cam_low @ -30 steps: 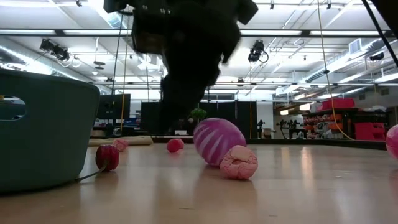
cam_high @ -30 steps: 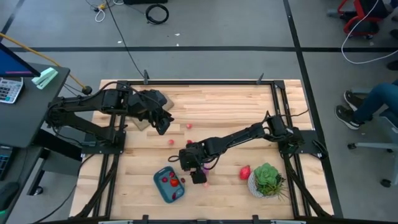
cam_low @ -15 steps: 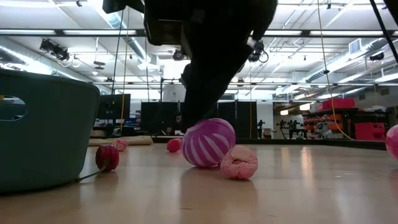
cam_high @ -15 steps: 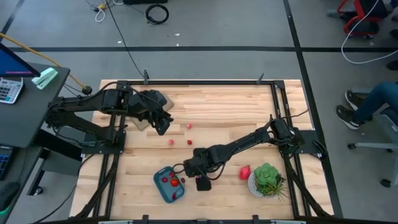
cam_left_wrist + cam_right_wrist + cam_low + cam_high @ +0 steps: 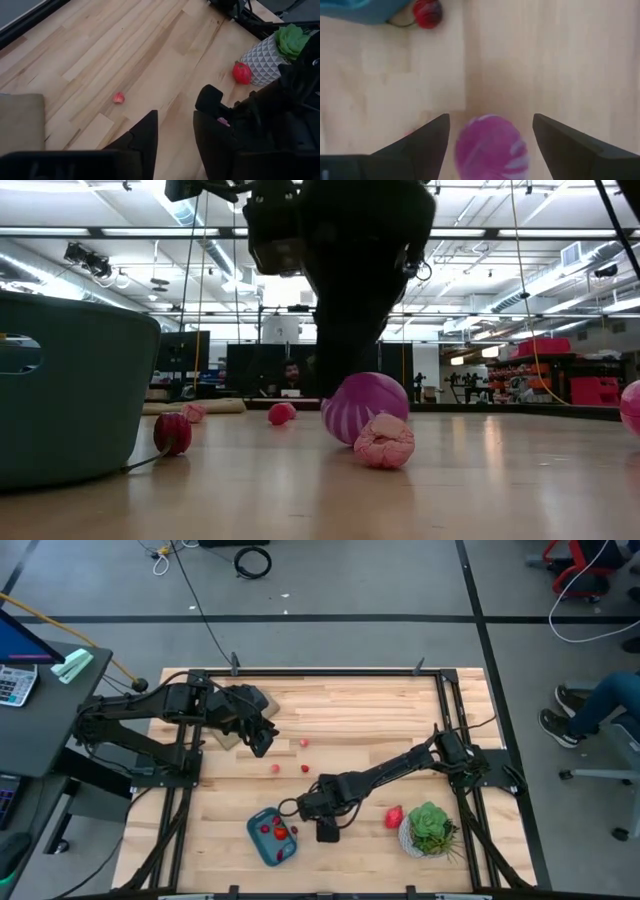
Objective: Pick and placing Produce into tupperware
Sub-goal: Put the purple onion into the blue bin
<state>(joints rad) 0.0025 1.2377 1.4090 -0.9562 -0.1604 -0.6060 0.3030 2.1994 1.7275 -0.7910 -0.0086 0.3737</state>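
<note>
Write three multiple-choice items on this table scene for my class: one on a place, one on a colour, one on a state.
1. The right gripper is above:
A the striped ball
B the potted plant
C the tan pad

2. The container is:
A white
B teal
C yellow

3. The right gripper's fingers are:
A shut on the ball
B open, ball between them
C hidden

Answers: 1 A, the right wrist view looks down on it. 2 B, seen in the high view. 3 B, a gap shows on both sides.
</note>
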